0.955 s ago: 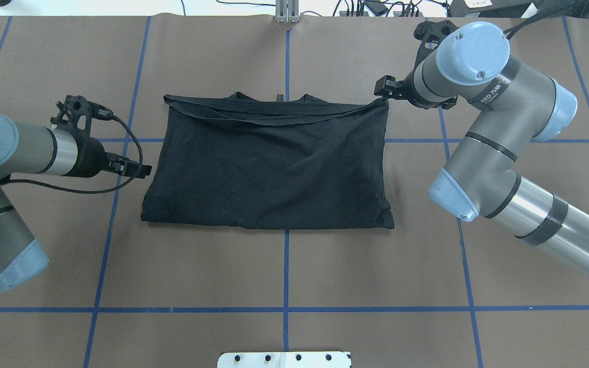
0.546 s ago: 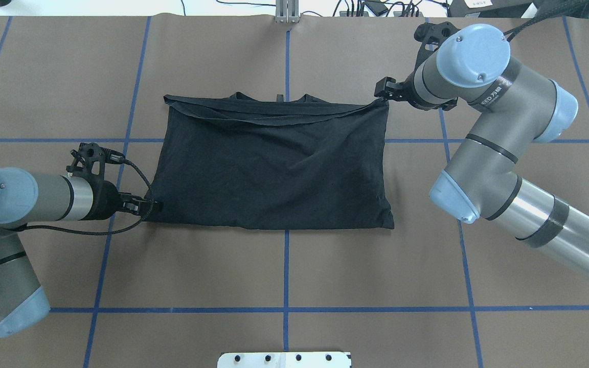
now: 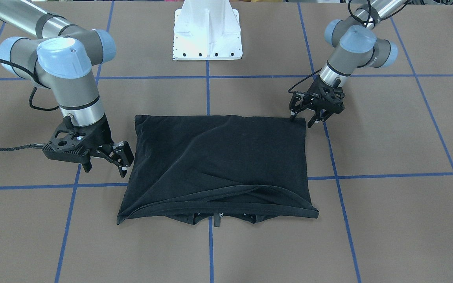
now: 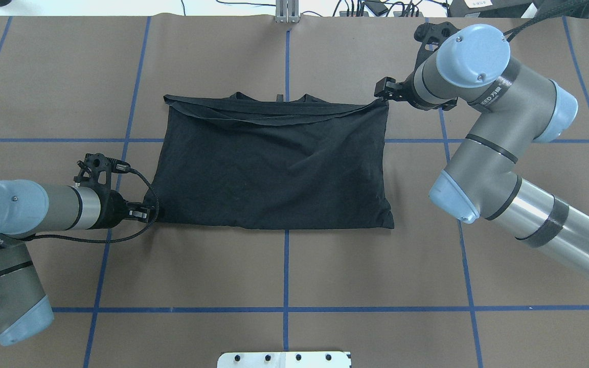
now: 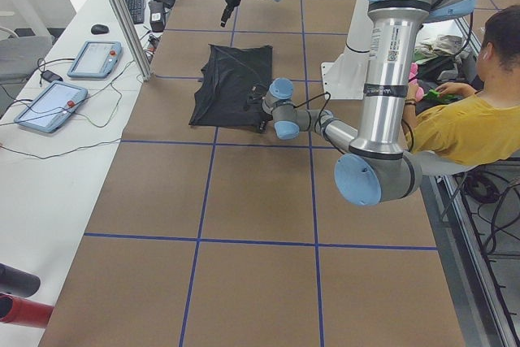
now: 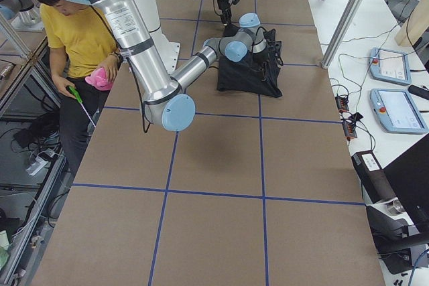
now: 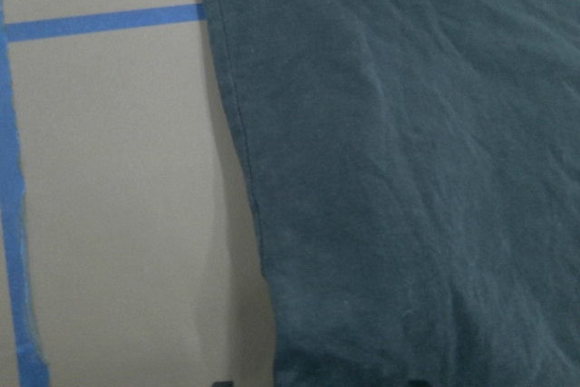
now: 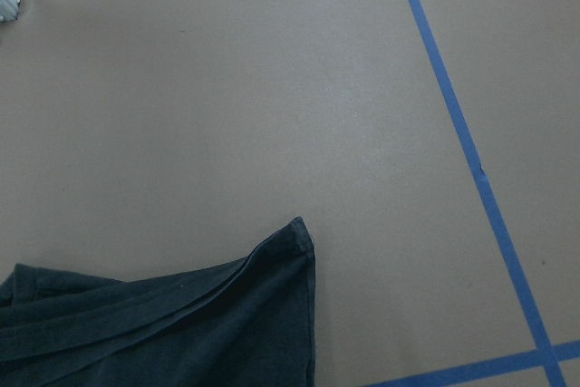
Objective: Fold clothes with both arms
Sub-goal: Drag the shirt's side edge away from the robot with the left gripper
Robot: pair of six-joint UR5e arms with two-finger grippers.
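Checking the overhead view, I saw the black shirt (image 4: 274,163) lying folded in a rectangle mid-table (image 4: 197,266). The left gripper (image 4: 146,213) had swung from beside its left edge to its near left corner. The right gripper (image 4: 382,88) had not moved from the far right corner.

In the front view, the left gripper's fingers stood parted at that corner, holding nothing. The right gripper hovered beside the cloth, also unclenched as far as I could judge.

The left wrist view showed the shirt's edge directly below. I judged that a pinch on this corner came next.
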